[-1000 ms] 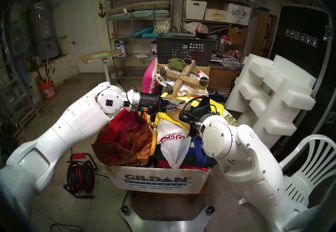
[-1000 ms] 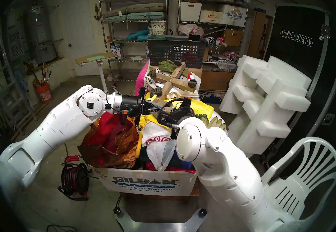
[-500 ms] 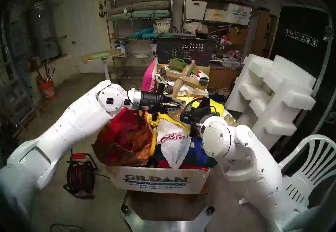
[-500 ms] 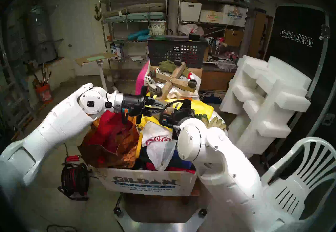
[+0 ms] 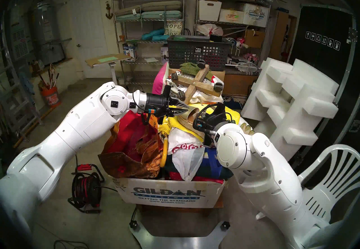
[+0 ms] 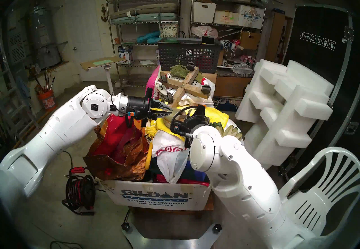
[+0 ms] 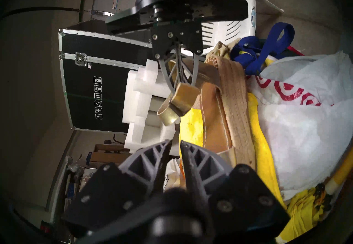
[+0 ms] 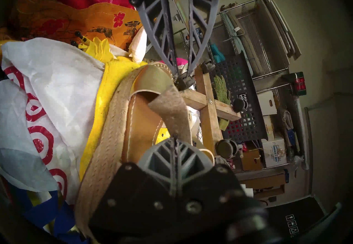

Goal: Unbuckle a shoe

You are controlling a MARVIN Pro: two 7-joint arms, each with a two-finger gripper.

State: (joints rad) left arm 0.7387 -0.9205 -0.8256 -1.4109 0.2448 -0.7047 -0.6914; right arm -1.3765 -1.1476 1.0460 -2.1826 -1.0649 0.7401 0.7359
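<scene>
left gripper (image 7: 174,145) has backed off, fingers parted; right gripper (image 8: 174,138) pinches the sandal (image 8: 114,123) strap (image 8: 172,108) amid bags.

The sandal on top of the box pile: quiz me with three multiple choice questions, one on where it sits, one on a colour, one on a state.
1. What does the sandal lie on?
A. a bare tabletop
B. a yellow cloth
C. the floor

2. What colour are the rings on the white plastic bag beside it?
A. red
B. green
C. black

3. What is the right gripper doing?
A. hanging open, clear of the sandal
B. shut on nothing
C. shut on the gold strap

Answers: B, yellow fabric shows under the jute sole. A, the rings are red in both wrist views. C, its fingers are closed with the strap pinched between them.
</scene>
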